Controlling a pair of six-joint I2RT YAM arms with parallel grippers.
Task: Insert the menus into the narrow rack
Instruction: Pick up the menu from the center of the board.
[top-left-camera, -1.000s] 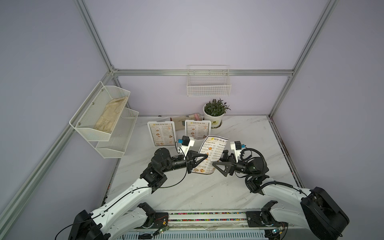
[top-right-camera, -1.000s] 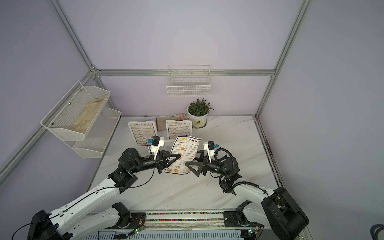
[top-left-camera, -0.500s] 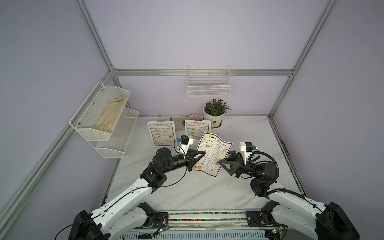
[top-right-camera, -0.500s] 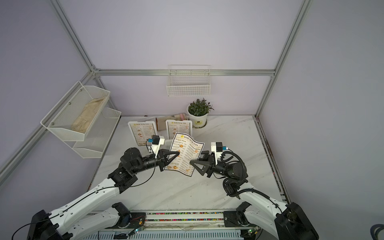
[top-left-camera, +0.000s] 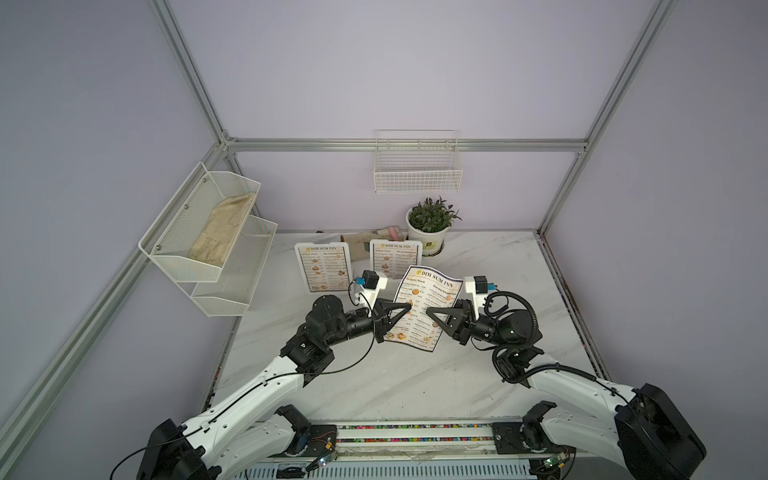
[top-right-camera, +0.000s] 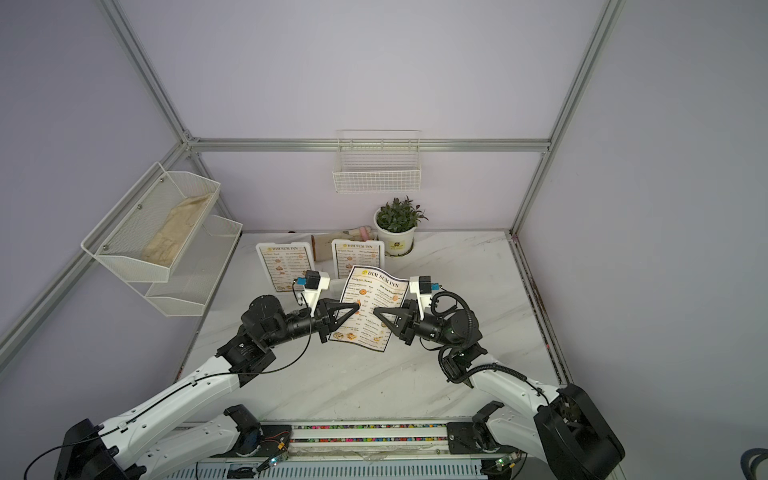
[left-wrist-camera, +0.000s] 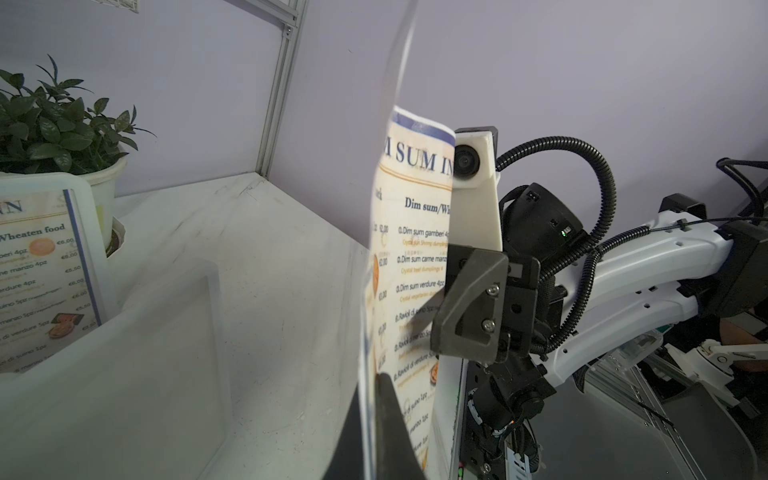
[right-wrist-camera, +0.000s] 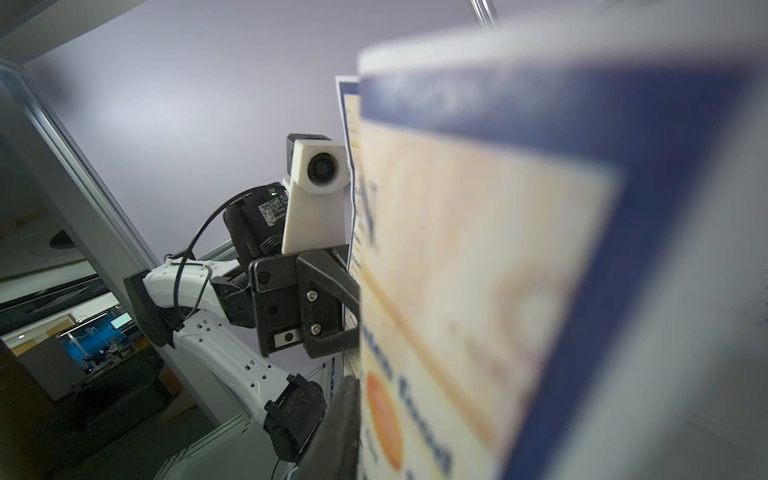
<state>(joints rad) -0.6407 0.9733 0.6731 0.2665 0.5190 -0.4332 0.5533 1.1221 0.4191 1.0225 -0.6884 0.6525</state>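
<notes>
Holding one menu (top-left-camera: 432, 291) upright over the bench (top-left-camera: 395, 382), seemingly mid-regrasp, the left jaws clamp its left edge while the right jaws sit at its right edge, grip impossible to tell; next it likely needs a taut lift into the wall rack (top-left-camera: 417, 174).

Curled menu (top-left-camera: 419, 328) hangs upright (black-bordered); second menu (top-left-camera: 324, 268) and third menu (top-left-camera: 387, 258) stand behind.
</notes>
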